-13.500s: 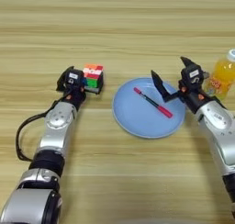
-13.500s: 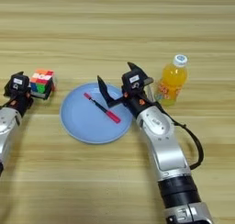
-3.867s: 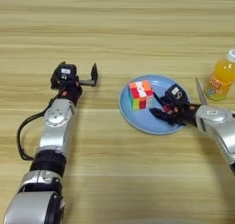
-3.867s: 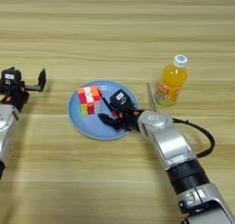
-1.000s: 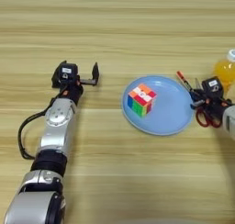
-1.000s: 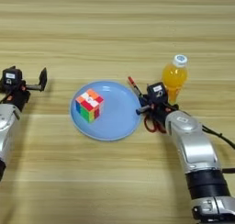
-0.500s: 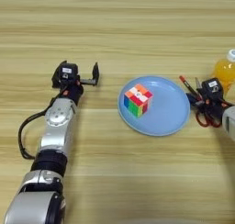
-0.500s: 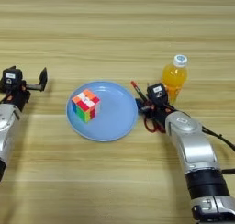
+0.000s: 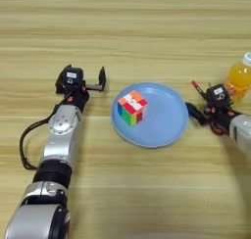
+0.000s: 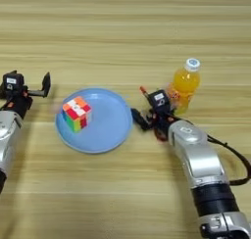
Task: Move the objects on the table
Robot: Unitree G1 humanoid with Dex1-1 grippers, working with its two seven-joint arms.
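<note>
On the left side of the surface (image 9: 147,17), the left gripper (image 9: 84,81) rests just left of the plate (image 9: 166,128). Its jaws are spread wide and hold nothing. This arm looks idle.

The round blue plate lies near the middle of the surface. The colourful cube (image 9: 132,107) sits on the left part of the plate, tipped a bit to one side.

Just past the plate's right rim is the right gripper (image 10: 147,116). The red-tipped pen (image 10: 143,92) pokes up from it, but the jaws are opening. Something red shows under the gripper too, maybe scissors, but I cannot tell.

The orange-juice bottle (image 10: 184,84) stands upright just right of that gripper, toward the right edge.

I think the pen is already off the plate. Next, the jaws should finish pushing the plate left and back away, without bumping the bottle.
</note>
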